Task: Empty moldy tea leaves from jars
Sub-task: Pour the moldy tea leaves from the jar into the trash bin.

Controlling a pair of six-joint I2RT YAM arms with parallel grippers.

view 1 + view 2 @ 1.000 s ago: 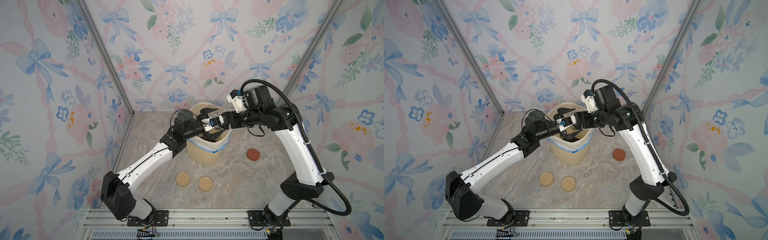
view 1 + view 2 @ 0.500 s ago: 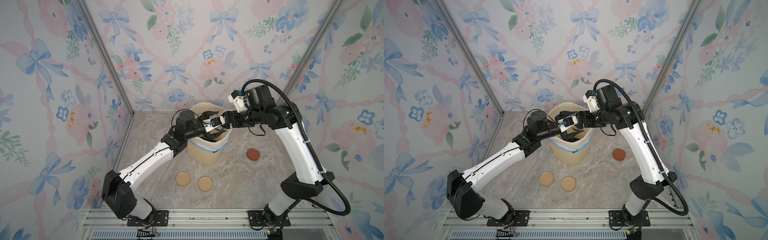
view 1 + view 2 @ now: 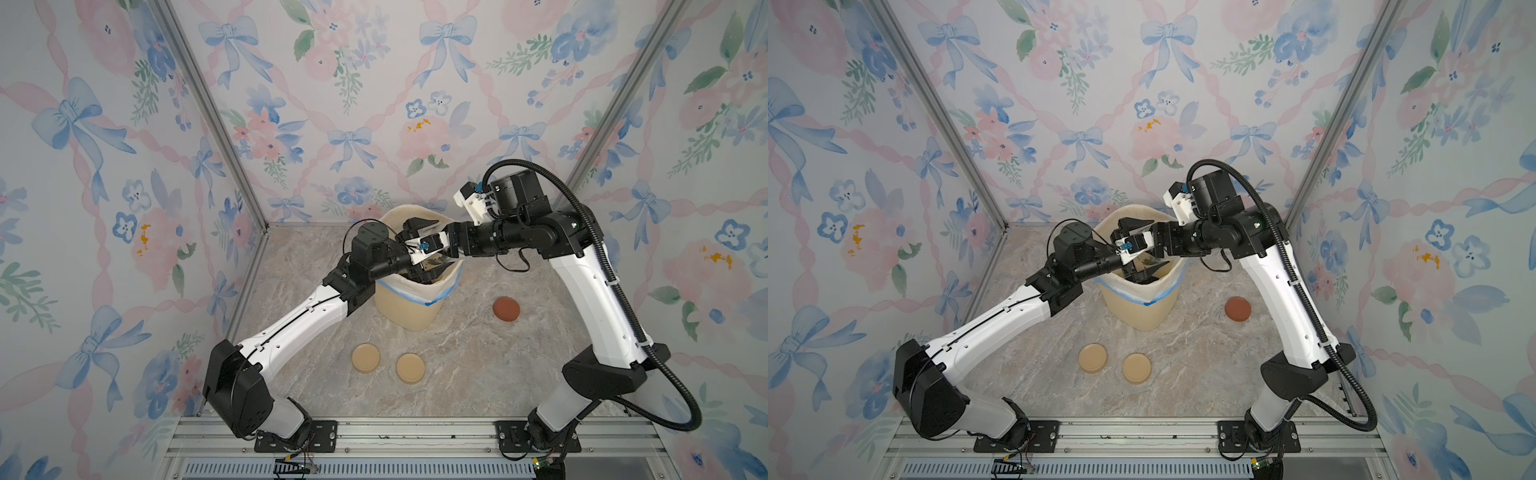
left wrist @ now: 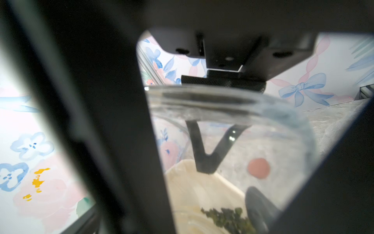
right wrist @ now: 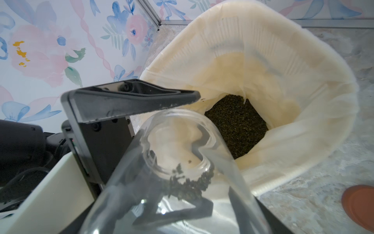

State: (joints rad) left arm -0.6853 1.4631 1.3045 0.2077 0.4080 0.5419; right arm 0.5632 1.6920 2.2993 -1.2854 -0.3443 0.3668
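Observation:
A clear glass jar (image 5: pixel 178 145) lies tilted, mouth toward the cream bin (image 3: pixel 415 307), with my right gripper (image 5: pixel 182 218) shut on its body. A small clump of moldy tea leaves (image 5: pixel 188 186) clings just inside the jar's neck. More moldy tea leaves (image 5: pixel 236 125) lie heaped at the bottom of the bin's liner. My left gripper (image 3: pixel 434 247) stands open over the bin, one finger (image 5: pixel 131 97) behind the jar's mouth and the other in front of it. In the left wrist view the jar (image 4: pixel 263 121) fills the gap between the jaws. No other jars are in view.
Two tan lids (image 3: pixel 366 358) (image 3: pixel 410 368) lie on the marble floor in front of the bin. A reddish-brown lid (image 3: pixel 506 308) lies to its right. Both forearms cross above the bin's rim (image 3: pixel 1142 286). Floral walls close in the sides and back.
Almost nothing differs. Both grippers stay over the bin with the jar tilted; the left wrist has shifted very slightly.

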